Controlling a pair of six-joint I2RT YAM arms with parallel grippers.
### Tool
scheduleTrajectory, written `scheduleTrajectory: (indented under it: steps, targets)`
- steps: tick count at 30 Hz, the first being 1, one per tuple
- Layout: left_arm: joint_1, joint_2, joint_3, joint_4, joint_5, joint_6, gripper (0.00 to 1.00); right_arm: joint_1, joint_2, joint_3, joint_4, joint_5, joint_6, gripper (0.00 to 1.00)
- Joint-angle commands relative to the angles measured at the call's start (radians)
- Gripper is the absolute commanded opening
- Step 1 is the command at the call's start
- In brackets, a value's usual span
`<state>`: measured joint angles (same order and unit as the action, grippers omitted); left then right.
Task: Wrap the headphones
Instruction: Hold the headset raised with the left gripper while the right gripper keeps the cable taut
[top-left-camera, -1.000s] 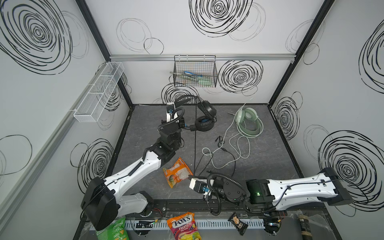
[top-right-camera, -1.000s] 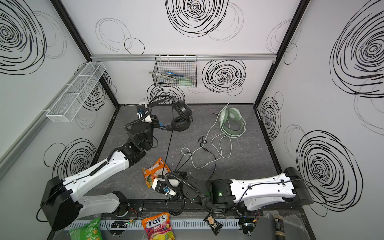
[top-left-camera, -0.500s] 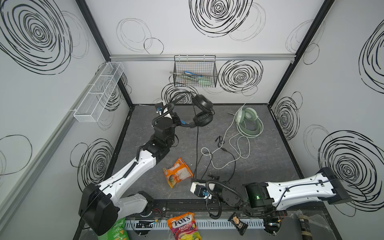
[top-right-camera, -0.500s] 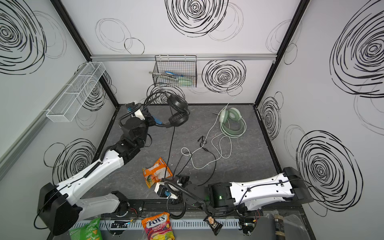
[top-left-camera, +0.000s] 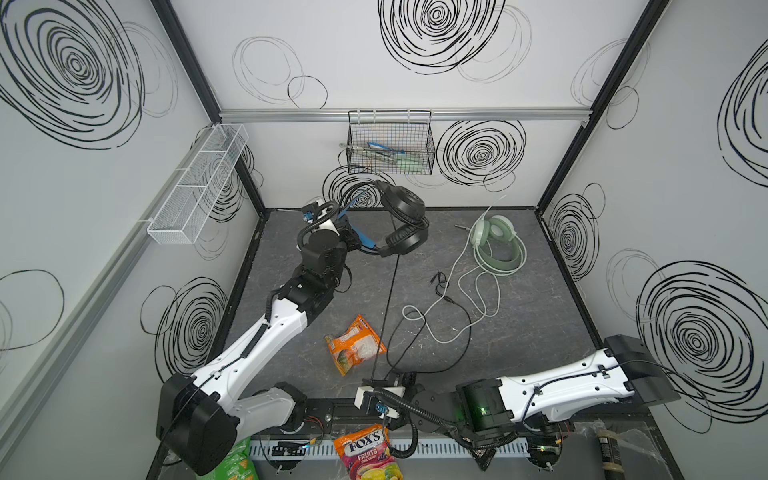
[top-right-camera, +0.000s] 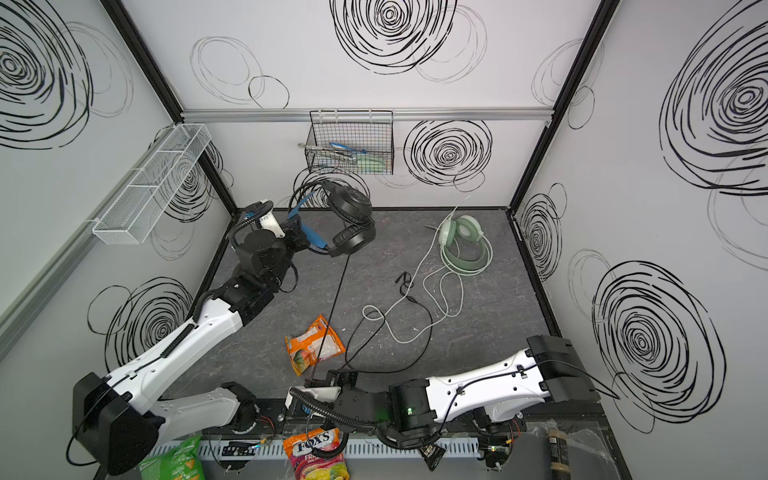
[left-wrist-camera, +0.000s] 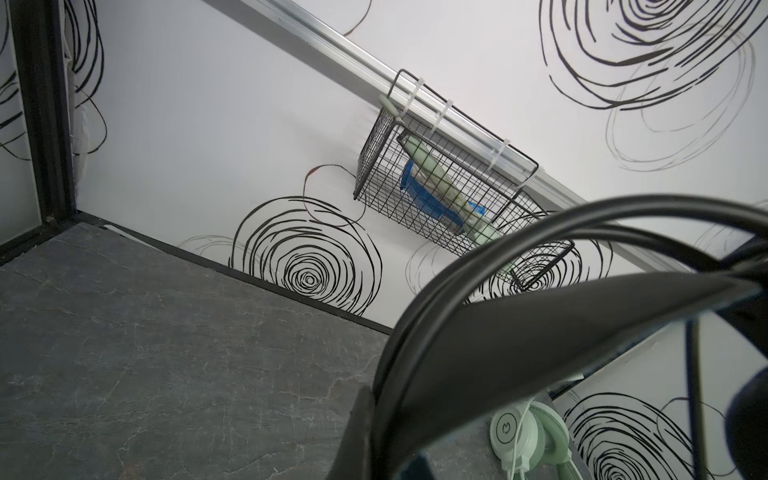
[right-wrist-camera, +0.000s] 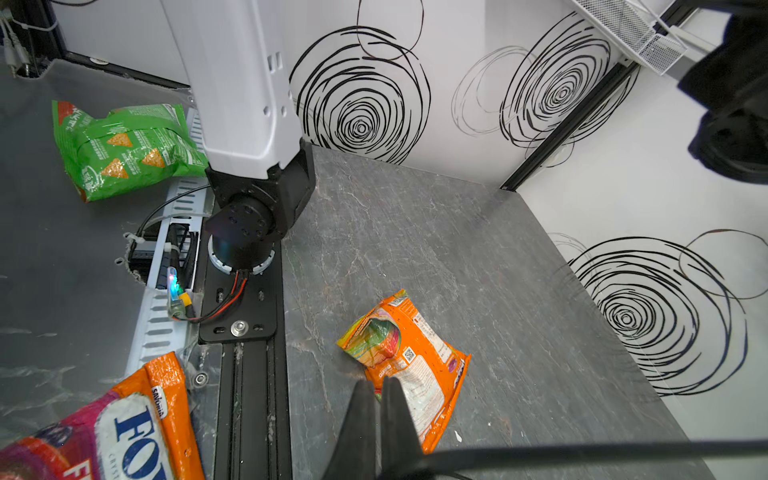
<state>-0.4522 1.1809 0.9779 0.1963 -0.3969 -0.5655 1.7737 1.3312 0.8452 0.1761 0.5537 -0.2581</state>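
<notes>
My left gripper (top-left-camera: 353, 237) (top-right-camera: 301, 237) is shut on the headband of the black headphones (top-left-camera: 405, 220) (top-right-camera: 351, 220), which hang raised near the middle of the back edge. In the left wrist view the headband (left-wrist-camera: 540, 324) fills the space by the left gripper (left-wrist-camera: 374, 440). The black cable (top-left-camera: 386, 303) (top-right-camera: 332, 307) runs taut down to my right gripper (top-left-camera: 374, 380) (top-right-camera: 320, 380), which is shut on it at the front edge. The right wrist view shows that cable (right-wrist-camera: 582, 451) crossing the closed right gripper (right-wrist-camera: 378, 388). The mint-green headphones (top-left-camera: 496, 241) (top-right-camera: 463, 243) (left-wrist-camera: 528, 436) lie at the back right, their whitish cable (top-left-camera: 457, 299) looped loosely.
An orange snack bag (top-left-camera: 355, 349) (top-right-camera: 313, 345) (right-wrist-camera: 407, 361) lies just beyond the right gripper. A Fox's candy bag (top-left-camera: 368, 455) (right-wrist-camera: 124, 428) and a green chip bag (right-wrist-camera: 124, 145) sit past the front rail. A wire basket (top-left-camera: 390, 145) and a white mesh shelf (top-left-camera: 195, 187) hang on the walls.
The left gripper still holds the black headphones raised in about the same place. The right gripper has drawn back toward the front edge with the cable, which now runs straight.
</notes>
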Motion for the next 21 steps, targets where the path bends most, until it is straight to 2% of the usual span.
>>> scheduleTrajectory:
  steps: [1, 9, 21]
  targets:
    - [0.055, -0.010, 0.050, 0.146, 0.010, -0.105, 0.00, 0.052, 0.024, 0.042, 0.040, -0.060, 0.009, 0.00]
    - [0.145, -0.057, 0.061, 0.125, 0.187, -0.207, 0.00, 0.016, 0.040, -0.021, 0.026, -0.022, 0.143, 0.00]
    - [0.174, -0.057, 0.156, 0.043, 0.264, -0.221, 0.00, -0.105, -0.027, -0.169, 0.067, -0.058, 0.244, 0.00]
